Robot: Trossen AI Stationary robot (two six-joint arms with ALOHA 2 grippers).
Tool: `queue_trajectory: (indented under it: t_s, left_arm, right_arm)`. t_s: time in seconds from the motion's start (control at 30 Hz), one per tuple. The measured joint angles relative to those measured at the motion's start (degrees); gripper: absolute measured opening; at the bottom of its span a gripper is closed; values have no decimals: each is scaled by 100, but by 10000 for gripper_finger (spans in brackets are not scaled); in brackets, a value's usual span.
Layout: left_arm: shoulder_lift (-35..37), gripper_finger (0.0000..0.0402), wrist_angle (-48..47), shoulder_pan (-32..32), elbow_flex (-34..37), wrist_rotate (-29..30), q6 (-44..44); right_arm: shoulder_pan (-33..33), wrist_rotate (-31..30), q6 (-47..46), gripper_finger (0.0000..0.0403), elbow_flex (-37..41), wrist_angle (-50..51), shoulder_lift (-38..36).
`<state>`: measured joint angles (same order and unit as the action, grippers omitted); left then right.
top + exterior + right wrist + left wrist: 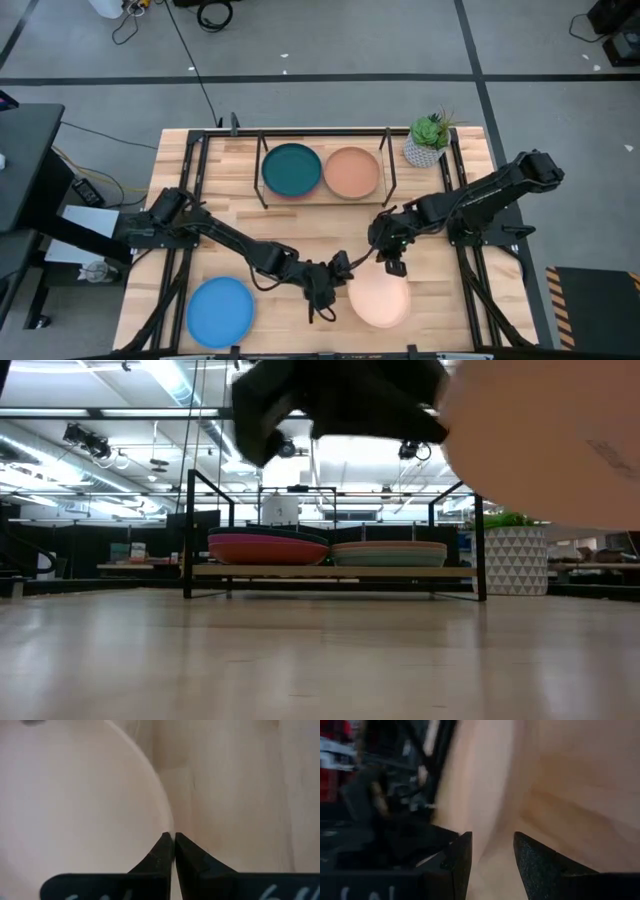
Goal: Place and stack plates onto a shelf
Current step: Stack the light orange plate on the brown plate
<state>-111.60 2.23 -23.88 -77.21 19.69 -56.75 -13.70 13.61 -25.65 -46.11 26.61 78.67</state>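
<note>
Cream-peach plate (381, 299), round and matte, pinched at its rim by the right gripper (173, 838) near the table's front edge.
Left gripper (322, 290) stretches low beside it, fingers (538, 865) parted and empty. Blue plate (220, 311) lies front left. On the shelf (325, 196), dark teal plate (292, 170) and terracotta plate (352, 171) top two stacks, beside a potted plant (428, 138).

Robotics lab: grey taped floor (380, 40), loose cables (190, 50), ceiling strip lights (170, 385).

The wooden table (250, 215) carries the shelf (325, 195), a blue plate (220, 310) and seemingly a potted plant (428, 140).
</note>
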Motion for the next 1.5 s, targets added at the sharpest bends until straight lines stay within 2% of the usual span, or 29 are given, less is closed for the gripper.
queue_trajectory:
  t_s: [0.13,0.2,0.33,0.63,0.77,0.97,1.17,1.3,1.43,1.5]
  left_arm:
    - [16,153,51,0,-2,568,-42]
    - [16,153,40,-1,-2,586,-42]
    - [16,153,56,-5,-4,17,-136]
    - [16,150,170,2,-4,-709,-46]
    - [17,124,167,2,-4,-752,-17]
    - [18,55,128,24,-7,-770,127]
    - [20,52,-89,30,-7,-982,501]
    - [22,65,-445,24,-8,-829,666]
    - [66,63,-1037,-20,-10,-360,917]
    - [66,57,-1273,-25,-11,57,1033]
  right_arm:
    - [-9,-47,-63,16,-11,-60,-7]
    - [-11,-43,-72,16,-11,-119,-7]
    - [8,-26,-33,16,-11,-168,-4]
    - [77,-22,-133,16,-11,-379,-2]
    - [77,-46,-31,20,-9,-437,-2]
    - [81,-74,-16,46,-9,-453,-2]
    - [102,-304,-51,62,-9,-467,-152]
    - [117,-592,-190,63,-170,-201,-550]
    - [-49,-1189,-270,63,-307,65,-1127]
    - [-195,-1566,-269,64,-310,87,-1411]
